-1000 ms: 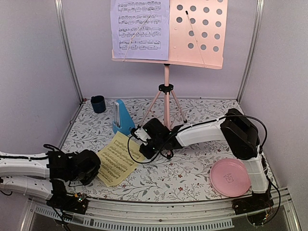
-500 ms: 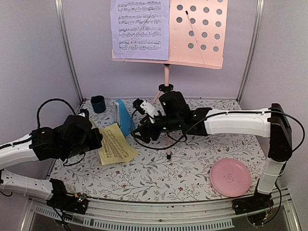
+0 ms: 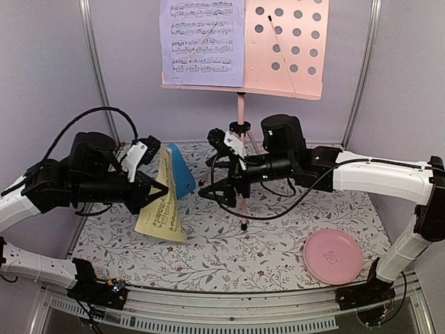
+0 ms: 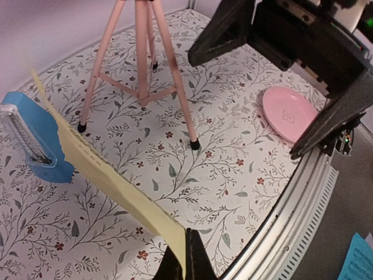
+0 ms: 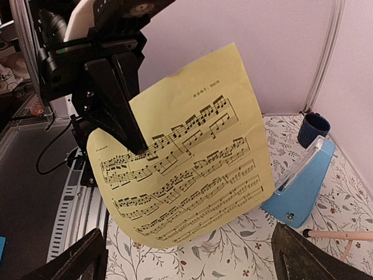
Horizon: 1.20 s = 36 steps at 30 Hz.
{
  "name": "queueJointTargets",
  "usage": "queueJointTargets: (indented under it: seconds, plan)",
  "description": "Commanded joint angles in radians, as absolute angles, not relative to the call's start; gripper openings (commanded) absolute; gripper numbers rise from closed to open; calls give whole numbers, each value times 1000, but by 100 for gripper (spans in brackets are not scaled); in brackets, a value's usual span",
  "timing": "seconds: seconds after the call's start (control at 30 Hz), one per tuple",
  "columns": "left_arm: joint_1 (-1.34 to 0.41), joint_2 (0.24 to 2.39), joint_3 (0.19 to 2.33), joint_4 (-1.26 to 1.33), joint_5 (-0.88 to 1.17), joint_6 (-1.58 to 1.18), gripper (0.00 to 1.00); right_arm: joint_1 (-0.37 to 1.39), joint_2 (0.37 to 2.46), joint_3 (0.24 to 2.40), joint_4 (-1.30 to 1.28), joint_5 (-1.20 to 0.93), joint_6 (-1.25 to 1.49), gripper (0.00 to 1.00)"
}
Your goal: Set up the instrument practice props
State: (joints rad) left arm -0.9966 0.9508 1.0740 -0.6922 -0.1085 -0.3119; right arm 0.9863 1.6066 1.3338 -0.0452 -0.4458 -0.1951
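Note:
My left gripper (image 3: 165,189) is shut on one edge of the yellow music sheet (image 3: 160,207), which hangs upright above the table, left of the blue metronome (image 3: 183,174). The left wrist view has the sheet (image 4: 111,181) edge-on, pinched between the fingertips (image 4: 186,259). My right gripper (image 3: 207,179) is open, facing the sheet from the right and apart from it; in its wrist view the printed page (image 5: 186,169) fills the middle, with nothing between the fingers (image 5: 192,262). The pink music stand (image 3: 285,49) stands at the back with the lavender sheet (image 3: 201,42) on its desk.
A round pink plate (image 3: 332,256) lies at the front right. A small dark blue cup (image 5: 313,128) stands in the back left corner behind the metronome (image 5: 303,186). The stand's tripod legs (image 4: 143,70) spread over the floral table behind the right arm.
The left arm has lifted the yellow sheet off the table until it hangs upright. The right gripper has opened wide and swung up and back, now facing the sheet.

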Motion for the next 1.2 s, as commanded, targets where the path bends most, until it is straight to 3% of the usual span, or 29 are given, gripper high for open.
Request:
queueJointTargets:
  seconds: [0.0, 0.27, 0.73, 0.87, 1.17]
  plan:
    - [-1017, 946, 1132, -757, 93, -131, 0, 979, 1517, 1326, -120, -521, -267, 100]
    - [-1092, 969, 1195, -842, 204, -22, 0, 977, 1401, 1320, -211, -504, -320, 99]
    - [-1141, 980, 1218, -834, 233, 79, 0, 984, 1399, 1335, -345, -598, -316, 99]
    - [-1147, 981, 1221, -826, 227, 102, 0, 996, 1420, 1350, -390, -593, -323, 89]
    - [-1148, 980, 1242, -811, 172, 126, 0, 1054, 1435, 1362, -463, -538, -333, 52]
